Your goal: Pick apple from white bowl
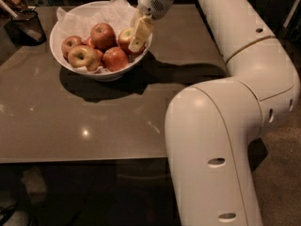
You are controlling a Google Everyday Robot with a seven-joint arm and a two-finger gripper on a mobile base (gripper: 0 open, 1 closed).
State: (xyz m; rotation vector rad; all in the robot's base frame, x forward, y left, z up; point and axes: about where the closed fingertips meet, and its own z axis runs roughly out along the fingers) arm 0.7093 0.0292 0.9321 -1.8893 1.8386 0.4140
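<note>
1. The apple (123, 36), red with a pale patch near its top, lies in the right side of the white bowl (106, 74). It sits close to the rim there and is partly hidden behind the gripper.
2. The gripper (135, 41) reaches down into the bowl from the far right. Its pale tip lies across the right face of the apple and appears to touch it.
3. Only one side of the jaws shows, so I cannot tell whether they are apart or clamped on the apple.
4. Several other apples share the bowl, among them:
   - a dark red apple (103, 34) is just left of the task's apple
   - a second red apple (115, 59) is at the near side
   - a yellow-green apple (83, 56) is at the near left
   - a small red apple (70, 44) is at the far left, beside the rim
5. Crumpled tissue paper (91, 15) lines the bowl and rises above its far rim.
6. The bowl stands upright on the far left part of the grey-brown desk (94, 121) and casts a dark shadow to its near right.
7. A dark mesh cup (29, 26) stands at the far left corner of the desk, near the bowl but not touching it.
8. The white arm (225, 126) fills the right side of the view. It bends from a thick near segment up to the wrist over the bowl.
</note>
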